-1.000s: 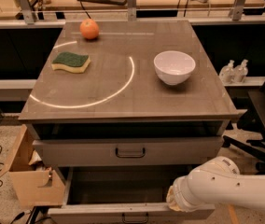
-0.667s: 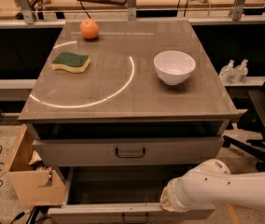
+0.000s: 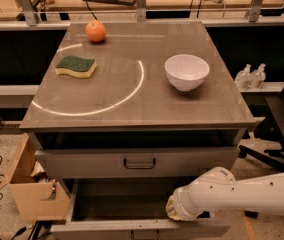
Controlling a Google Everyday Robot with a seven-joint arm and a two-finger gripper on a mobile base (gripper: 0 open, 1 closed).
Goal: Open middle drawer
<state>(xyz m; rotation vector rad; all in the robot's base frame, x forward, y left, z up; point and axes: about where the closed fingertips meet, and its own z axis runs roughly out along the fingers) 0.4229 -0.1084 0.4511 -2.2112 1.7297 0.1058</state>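
The middle drawer [image 3: 107,228] is pulled out at the bottom of the camera view, under the taller drawer front [image 3: 82,163]. Its dark inside shows, and its small dark handle [image 3: 145,232] sits at the frame's lower edge. My white arm reaches in from the right. My gripper [image 3: 175,212] is at the arm's end, over the drawer's front edge, just right of the handle. It is mostly hidden behind the wrist.
On the cabinet top [image 3: 132,109] are an orange [image 3: 96,31], a green and yellow sponge [image 3: 76,66] and a white bowl [image 3: 187,72]. A cardboard box [image 3: 29,194] stands at the left of the cabinet. A black chair [image 3: 282,119] and bottles [image 3: 250,76] are at the right.
My arm has shifted a little to the left along the open drawer's front edge. The drawer stays about as far out as before.
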